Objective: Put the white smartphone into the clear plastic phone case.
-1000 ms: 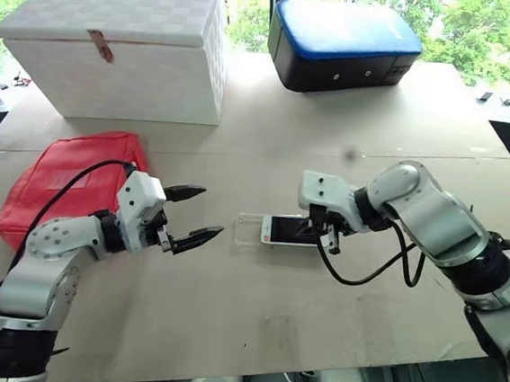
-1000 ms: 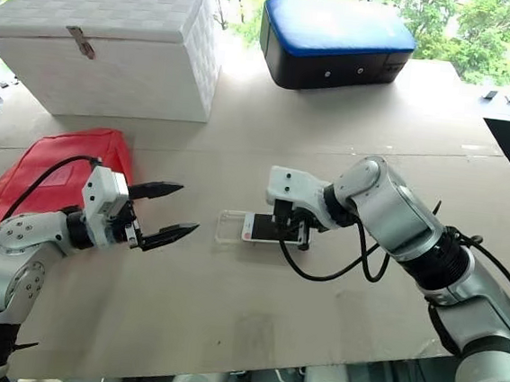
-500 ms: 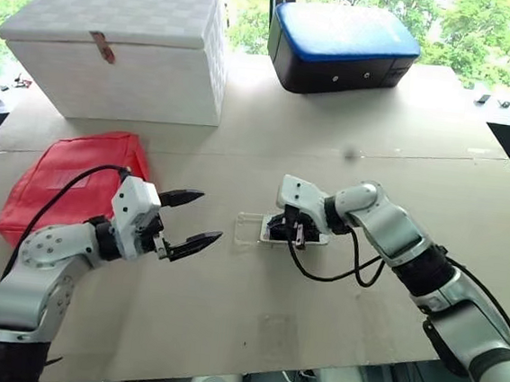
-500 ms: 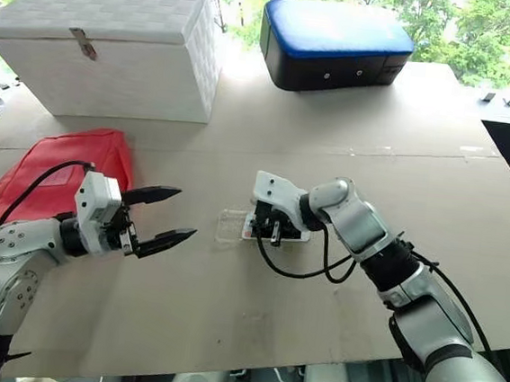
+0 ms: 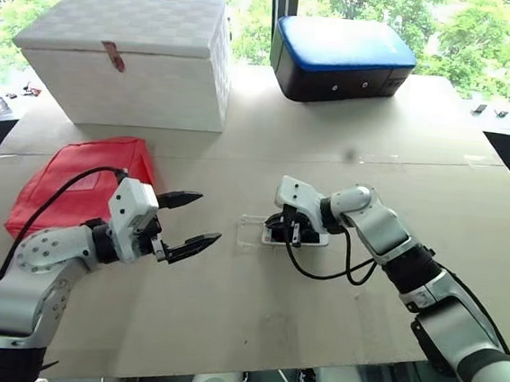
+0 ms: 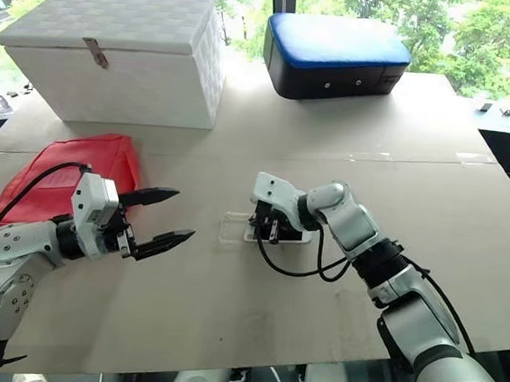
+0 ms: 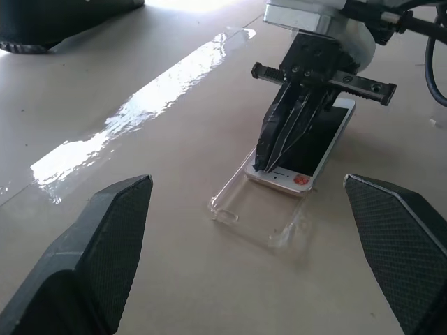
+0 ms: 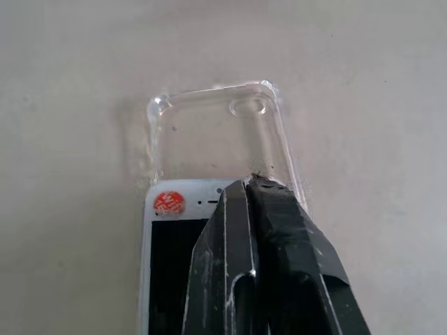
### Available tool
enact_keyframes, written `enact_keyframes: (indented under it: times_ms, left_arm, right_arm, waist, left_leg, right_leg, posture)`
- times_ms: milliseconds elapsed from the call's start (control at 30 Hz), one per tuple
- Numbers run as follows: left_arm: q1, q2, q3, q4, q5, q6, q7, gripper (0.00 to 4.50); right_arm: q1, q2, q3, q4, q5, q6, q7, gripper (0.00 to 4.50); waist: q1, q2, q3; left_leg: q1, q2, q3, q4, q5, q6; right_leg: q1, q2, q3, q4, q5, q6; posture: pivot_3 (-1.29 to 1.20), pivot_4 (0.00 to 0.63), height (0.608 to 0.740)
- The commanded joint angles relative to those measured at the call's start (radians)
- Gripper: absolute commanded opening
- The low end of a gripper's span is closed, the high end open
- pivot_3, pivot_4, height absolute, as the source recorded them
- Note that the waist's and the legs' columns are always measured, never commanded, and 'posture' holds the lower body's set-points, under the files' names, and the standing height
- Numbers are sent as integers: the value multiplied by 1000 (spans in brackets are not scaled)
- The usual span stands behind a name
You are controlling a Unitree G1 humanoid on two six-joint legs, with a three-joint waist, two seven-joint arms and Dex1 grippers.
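Two head views agree: the phone point(image 5: 297, 237) lies left-right mid-table, its left end overlapping the clear case point(image 5: 249, 231). The right gripper point(image 5: 289, 231), pressed together, sits on the phone; the left gripper point(image 5: 191, 218), spread and empty, waits well to the left.

Left wrist view: the case point(image 7: 257, 211) opens toward it.

Right wrist view: the case point(image 8: 216, 136) lies straight ahead of the fingertips.

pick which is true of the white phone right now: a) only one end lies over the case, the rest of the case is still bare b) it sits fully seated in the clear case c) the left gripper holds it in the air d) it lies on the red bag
a: the white smartphone overlaps one end of the clear plastic phone case, whose other part lies bare on the table, with the shut right gripper pressing on the phone.
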Motion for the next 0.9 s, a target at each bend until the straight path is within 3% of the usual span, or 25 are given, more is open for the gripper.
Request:
enact_keyframes:
  times_ms: [33,200,400,567,900]
  left_arm:
    - [-6,7,24,-26,-10,-7,5,4500]
    - [-23,4,10,-14,-6,-9,3,4500]
    - [-39,5,2,4,-4,-13,-8,4500]
    - [-39,4,0,7,-4,-16,-12,4500]
    - [-27,5,8,-2,-2,-14,-11,4500]
  right_arm:
    - [-31,-26,-106,-159,92,79,23,23]
    - [-60,-79,-176,-354,217,236,52,23]
    - [-6,-238,-73,-543,277,353,124,23]
    - [54,-324,66,-543,208,308,124,23]
    - [49,-302,121,-431,143,251,99,23]
  waist:
    - [0,1,2]
    - [-1,1,2]
    - [2,0,1]
    - [1,0,2]
    - [2,-1,2]
  left_leg:
    - [-1,0,0,0,2,1]
    - [-4,0,0,-3,2,2]
    - [-10,0,-1,-3,0,4]
    - [-14,0,-1,-1,0,3]
    - [-14,0,-2,-1,1,2]
  right_leg:
    - [-1,0,0,0,0,0]
    - [-5,1,-1,0,1,1]
    - [-9,1,-2,-2,1,1]
    - [-13,1,-3,-2,1,1]
    - [-13,3,-3,-1,1,2]
  posture:
    - [0,150,740]
    - [0,150,740]
    - [0,150,740]
    - [0,150,740]
    - [0,150,740]
